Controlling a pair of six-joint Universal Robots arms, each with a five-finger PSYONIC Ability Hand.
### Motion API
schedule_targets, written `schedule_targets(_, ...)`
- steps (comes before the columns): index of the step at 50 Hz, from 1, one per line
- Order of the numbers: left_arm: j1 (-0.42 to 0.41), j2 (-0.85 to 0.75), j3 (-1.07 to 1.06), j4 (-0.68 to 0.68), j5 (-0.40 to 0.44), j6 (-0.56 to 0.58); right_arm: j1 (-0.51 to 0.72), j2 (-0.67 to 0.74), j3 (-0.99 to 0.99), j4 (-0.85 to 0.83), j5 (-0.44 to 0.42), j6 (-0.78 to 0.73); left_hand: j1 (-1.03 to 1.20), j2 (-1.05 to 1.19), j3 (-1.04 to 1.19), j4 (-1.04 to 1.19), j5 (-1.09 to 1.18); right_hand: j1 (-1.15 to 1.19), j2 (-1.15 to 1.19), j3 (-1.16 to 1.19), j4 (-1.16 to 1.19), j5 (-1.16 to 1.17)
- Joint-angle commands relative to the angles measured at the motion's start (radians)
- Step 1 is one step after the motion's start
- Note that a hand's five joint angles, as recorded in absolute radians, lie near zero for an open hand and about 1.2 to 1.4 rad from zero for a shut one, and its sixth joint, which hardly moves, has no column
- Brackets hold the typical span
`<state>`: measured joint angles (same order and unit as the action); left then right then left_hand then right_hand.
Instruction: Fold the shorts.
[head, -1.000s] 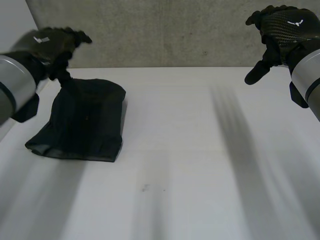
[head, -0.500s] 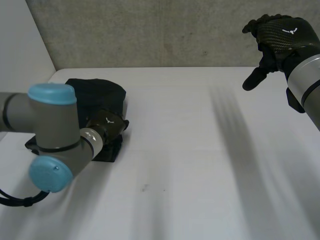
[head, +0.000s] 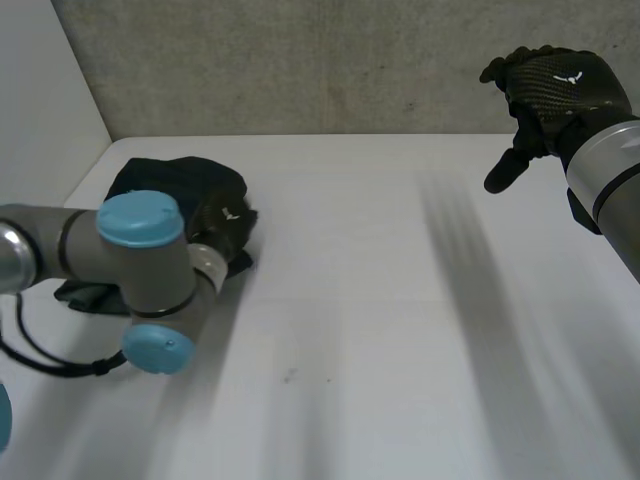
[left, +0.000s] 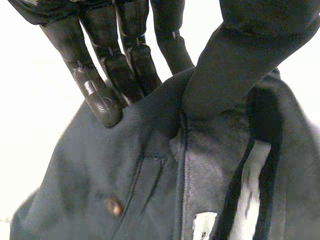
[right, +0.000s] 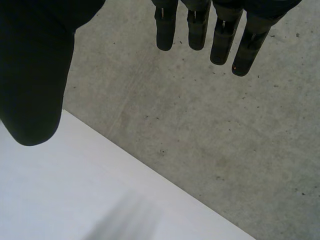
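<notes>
Head view: one pair of dark shorts (head: 165, 183) lay bunched on the white desk (head: 400, 320), close to its far left corner. The left arm (head: 140, 262) reached across the near part of the shorts, and the left hand (head: 228, 222) sat on their right edge. The desk was bare to the right of the shorts and in front of them, so there was wide open room there. The right hand (head: 552, 88) hung in the air well to the right of the shorts, up in front of the grey wall (head: 300, 60), fingers loose and thumb pointing down, touching nothing. A white side panel (head: 40, 100) stood just left of the shorts.

Left wrist view: the left hand (left: 235, 55) was clamped on the shorts (left: 150, 190). Straight fingers (left: 98, 95) pressed one side of a raised ridge of cloth and the thumb pressed the other side, pinching the ridge between them. One metal rivet (left: 113, 206) and one white label (left: 202, 227) showed on the shorts past the fingertips, beside a pocket seam.

Right wrist view: the right hand (right: 35, 75) was well clear of the shorts, fingers (right: 222, 35) straight and set apart from the thumb, holding nothing. Beyond the fingertips were the wall (right: 210, 130) and the desk's far edge (right: 75, 195).
</notes>
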<state>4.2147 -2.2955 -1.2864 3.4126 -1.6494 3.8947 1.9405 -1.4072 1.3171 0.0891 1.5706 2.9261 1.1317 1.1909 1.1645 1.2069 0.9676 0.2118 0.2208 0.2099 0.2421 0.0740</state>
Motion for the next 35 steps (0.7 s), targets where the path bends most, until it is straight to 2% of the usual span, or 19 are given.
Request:
schedule_targets(1, -0.200, 0.002, 0.128, 0.002, 0.003, -0.074, -0.012, -0.001, -0.013, -0.002, 0.000, -0.001, 0.265, 0.205, 0.232, 0.189, 0.254, -0.037, -0.046, -0.035, -0.068, -0.074)
schedule_targets(8, -0.343, -0.097, 0.292, 0.034, 0.002, -0.098, -0.017, -0.015, -0.021, -0.003, 0.002, -0.001, 0.265, 0.205, 0.232, 0.189, 0.254, -0.037, -0.046, -0.035, -0.068, -0.074)
schedule_targets(12, -0.381, -0.153, 0.338, 0.086, 0.006, -0.100, -0.028, -0.019, -0.033, -0.003, 0.002, -0.001, 0.265, 0.205, 0.232, 0.189, 0.254, -0.037, -0.046, -0.035, -0.068, -0.074)
schedule_targets(13, -0.386, -0.156, 0.338, 0.102, 0.007, -0.100, -0.037, -0.021, -0.035, -0.002, 0.002, -0.001, 0.198, 0.139, 0.165, 0.123, 0.188, -0.037, -0.046, -0.035, -0.068, -0.074)
schedule_targets(14, -0.387, -0.157, 0.338, 0.117, 0.007, -0.100, -0.041, -0.021, -0.035, -0.002, 0.002, -0.001, -0.055, -0.115, -0.088, -0.131, -0.066, -0.037, -0.046, -0.035, -0.068, -0.074)
schedule_targets(15, -0.392, -0.157, 0.332, 0.140, 0.003, -0.098, -0.046, -0.024, -0.036, -0.003, 0.002, -0.001, -0.668, -0.727, -0.701, -0.744, -0.679, -0.037, -0.046, -0.035, -0.068, -0.074)
schedule_targets(16, -0.394, -0.156, 0.329, 0.146, -0.001, -0.095, -0.051, -0.026, -0.036, -0.003, 0.000, -0.001, -0.884, -0.943, -0.917, -0.959, -0.894, -0.037, -0.046, -0.035, -0.068, -0.074)
schedule_targets(17, -0.395, -0.151, 0.320, 0.155, -0.003, -0.092, -0.058, -0.026, -0.038, -0.003, 0.000, -0.001, -0.935, -0.994, -0.968, -1.011, -0.946, -0.037, -0.046, -0.035, -0.068, -0.074)
schedule_targets(25, -0.380, 0.033, 0.188, 0.163, -0.046, -0.101, -0.075, -0.024, -0.052, 0.018, -0.046, -0.001, -0.942, -1.001, -0.974, -1.017, -0.952, -0.037, -0.046, -0.035, -0.068, -0.074)
schedule_targets(30, -0.302, 0.235, 0.037, 0.151, -0.047, -0.106, -0.066, 0.013, -0.050, 0.095, -0.113, -0.025, -0.945, -1.004, -0.977, -1.020, -0.955, -0.037, -0.046, -0.035, -0.068, -0.074)
schedule_targets(33, -0.263, 0.300, -0.022, 0.142, -0.046, -0.121, -0.060, 0.068, -0.047, 0.138, -0.139, -0.056, -0.942, -1.001, -0.974, -1.017, -0.952, -0.037, -0.046, -0.035, -0.068, -0.074)
schedule_targets(35, -0.210, 0.332, -0.062, 0.120, -0.046, -0.159, -0.060, 0.086, -0.036, 0.152, -0.144, -0.067, -0.936, -0.995, -0.969, -1.011, -0.946, -0.037, -0.046, -0.035, -0.068, -0.074)
